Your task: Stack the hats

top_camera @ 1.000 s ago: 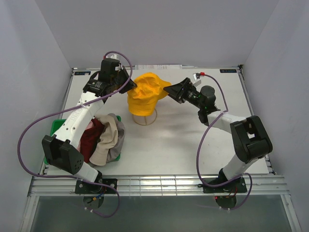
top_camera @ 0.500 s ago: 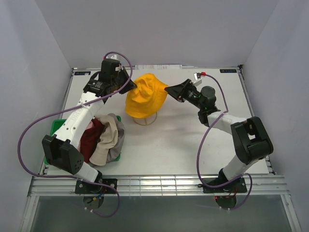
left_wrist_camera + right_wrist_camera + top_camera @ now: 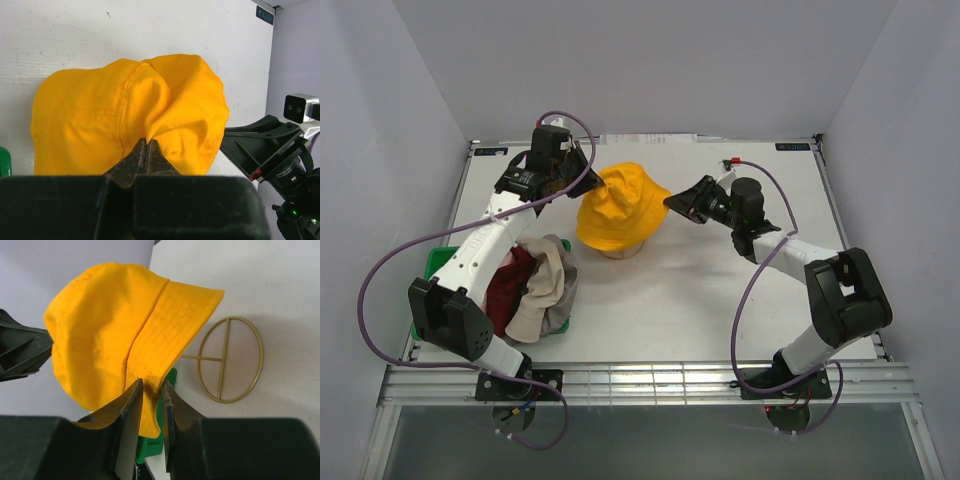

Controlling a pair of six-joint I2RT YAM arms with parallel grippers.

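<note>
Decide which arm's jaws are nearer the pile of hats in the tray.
Left. The left jaws pinch the yellow hat just behind the pile; the right jaws grip that hat's brim farther right.

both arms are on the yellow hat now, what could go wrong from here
1. The right gripper has only the edge of the brim between its fingers. Such a shallow hold may slip once it pulls.
2. The left gripper is shut on a fold of the yellow hat. With both arms on one hat, uneven pulling could stretch it, or drag and tip the gold wire stand under it.
</note>
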